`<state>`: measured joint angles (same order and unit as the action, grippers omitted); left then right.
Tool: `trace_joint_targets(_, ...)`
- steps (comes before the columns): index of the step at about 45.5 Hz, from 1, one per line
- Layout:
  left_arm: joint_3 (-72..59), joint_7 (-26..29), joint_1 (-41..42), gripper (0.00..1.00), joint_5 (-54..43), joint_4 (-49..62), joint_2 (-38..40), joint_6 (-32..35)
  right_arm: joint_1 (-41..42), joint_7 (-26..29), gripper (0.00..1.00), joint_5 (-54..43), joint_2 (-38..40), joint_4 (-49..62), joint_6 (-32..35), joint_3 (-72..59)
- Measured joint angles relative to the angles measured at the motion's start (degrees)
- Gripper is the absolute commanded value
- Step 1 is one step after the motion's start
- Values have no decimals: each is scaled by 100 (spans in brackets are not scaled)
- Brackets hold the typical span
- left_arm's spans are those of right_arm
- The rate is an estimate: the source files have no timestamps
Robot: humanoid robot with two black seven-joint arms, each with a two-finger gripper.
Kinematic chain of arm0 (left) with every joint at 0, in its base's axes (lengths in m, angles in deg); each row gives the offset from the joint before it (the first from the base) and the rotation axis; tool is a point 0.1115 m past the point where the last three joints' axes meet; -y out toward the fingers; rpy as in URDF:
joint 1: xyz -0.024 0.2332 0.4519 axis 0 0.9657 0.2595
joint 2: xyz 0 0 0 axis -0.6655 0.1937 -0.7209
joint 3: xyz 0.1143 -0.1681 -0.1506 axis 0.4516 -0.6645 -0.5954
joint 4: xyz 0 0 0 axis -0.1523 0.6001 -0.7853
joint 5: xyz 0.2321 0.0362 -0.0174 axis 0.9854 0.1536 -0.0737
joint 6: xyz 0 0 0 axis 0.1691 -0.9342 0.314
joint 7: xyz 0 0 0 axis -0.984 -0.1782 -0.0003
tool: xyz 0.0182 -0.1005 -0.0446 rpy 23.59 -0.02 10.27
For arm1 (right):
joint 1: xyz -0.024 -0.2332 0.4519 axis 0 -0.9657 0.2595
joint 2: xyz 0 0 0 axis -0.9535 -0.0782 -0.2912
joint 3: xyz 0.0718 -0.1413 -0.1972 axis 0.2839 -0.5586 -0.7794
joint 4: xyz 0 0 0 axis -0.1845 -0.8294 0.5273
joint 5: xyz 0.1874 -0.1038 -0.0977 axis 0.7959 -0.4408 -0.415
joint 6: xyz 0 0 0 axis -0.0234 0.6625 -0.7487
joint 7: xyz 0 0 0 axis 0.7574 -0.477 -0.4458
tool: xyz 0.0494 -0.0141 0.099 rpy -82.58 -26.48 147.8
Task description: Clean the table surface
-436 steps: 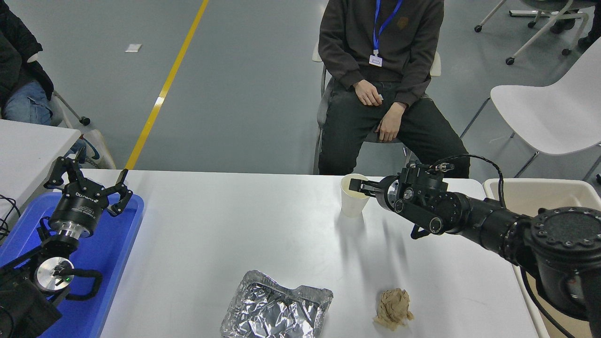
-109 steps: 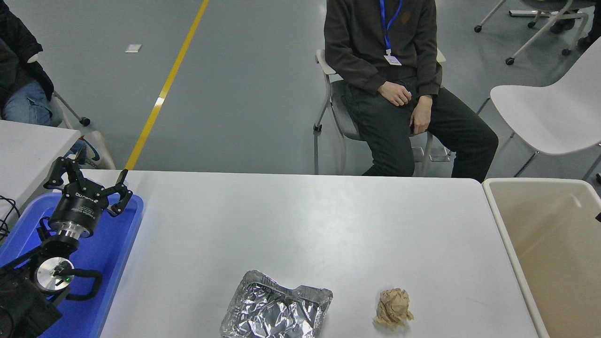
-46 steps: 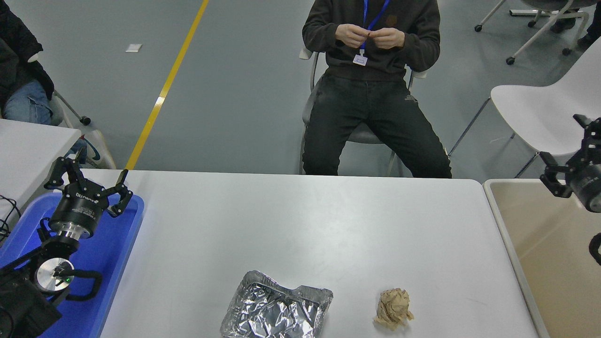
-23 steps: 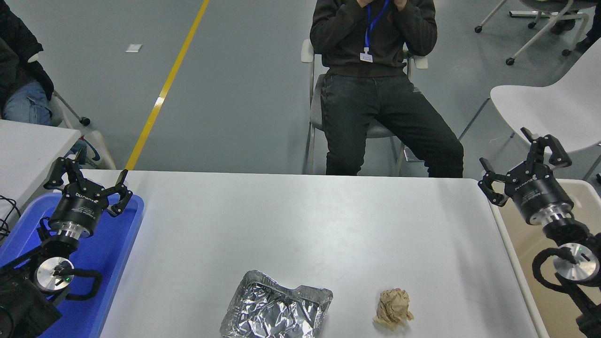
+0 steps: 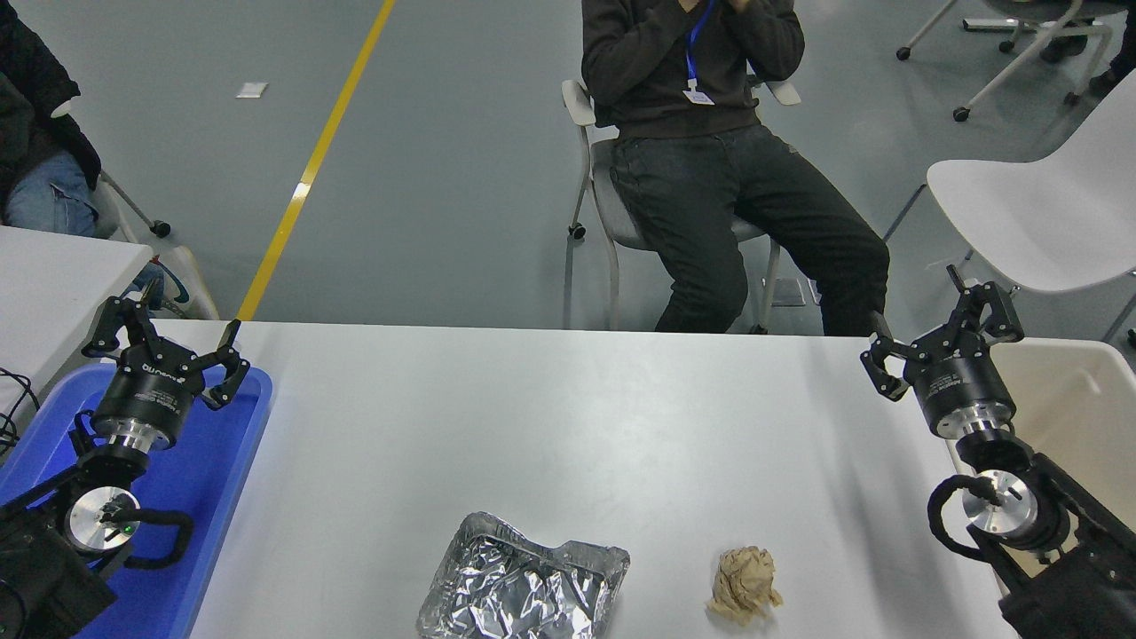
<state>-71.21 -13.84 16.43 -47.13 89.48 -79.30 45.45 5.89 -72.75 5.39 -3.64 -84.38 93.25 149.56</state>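
Since a moment ago my right arm has swung in from over the bin toward the table's right edge, and the white paper cup I held before is gone from the tabletop.

Going from the left: my left gripper point(image 5: 169, 342) sits parked above the blue plastic tray point(image 5: 226, 470), fingers spread wide and holding nothing, out of the way of the work. The large white-grey table surface point(image 5: 550, 417) stretches across the middle of the view, and near its front edge lie a crumpled silver foil tray point(image 5: 524, 581) and, just to its right and apart from it, a crumpled ball of brown paper point(image 5: 744, 581). These two, I judge, are what is left to clear. My right gripper point(image 5: 941, 333) hovers over the table's right edge, beside the beige rectangular bin point(image 5: 1078, 390), fingers wide apart and empty, probably poised to reach for the paper ball, the nearer piece.
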Motion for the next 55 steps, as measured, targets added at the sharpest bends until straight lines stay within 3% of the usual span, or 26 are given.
trace_joint_targets(28, 0, 0, -4, 100, 0, 0, -1, 0, 94, 20, 100, -40, -58, 5, -367, -209)
trace_joint_targets(55, -6, 0, -6, 100, 0, 0, 1, 0, -128, 718, 100, -250, 1279, -2022, -993, -880)
